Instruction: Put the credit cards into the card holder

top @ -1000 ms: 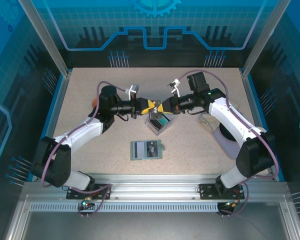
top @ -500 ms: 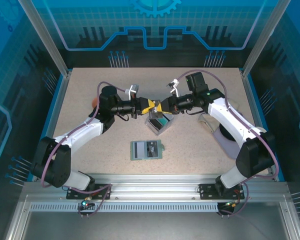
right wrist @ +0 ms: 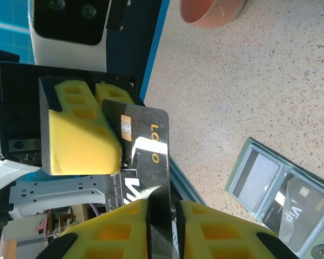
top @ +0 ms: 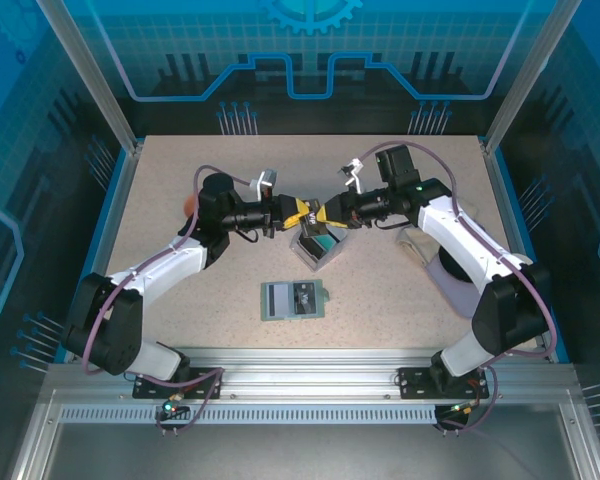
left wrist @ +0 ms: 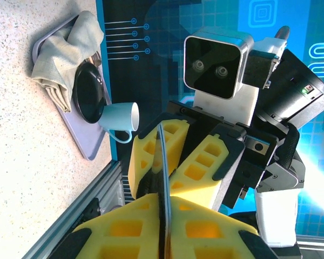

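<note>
Left tool [left wrist: 164, 218]: clamped on the dark card [right wrist: 146, 145], held in mid-air.
Right tool [right wrist: 162, 226]: fingers flank the same card but do not pinch it.
Card holder [top: 293, 299]: lying open on the counter [top: 180, 170], below both tools.

Sage-green card holder [top: 275, 300] open and flat on the worktop [top: 400, 300], near the front edge, grey inside. Tucked in its slots: a grey card [right wrist: 257, 179] and a dark VIP card [right wrist: 299, 208]. Gold-lettered dark card [right wrist: 146, 143] with a small chip, up in the air and on its edge, pinched in the jaws of the left gripper [left wrist: 163, 208], the right gripper [right wrist: 162, 210] open around it. Teal card [top: 322, 243] tilted in a clear box [top: 305, 252], just behind the holder.
</note>
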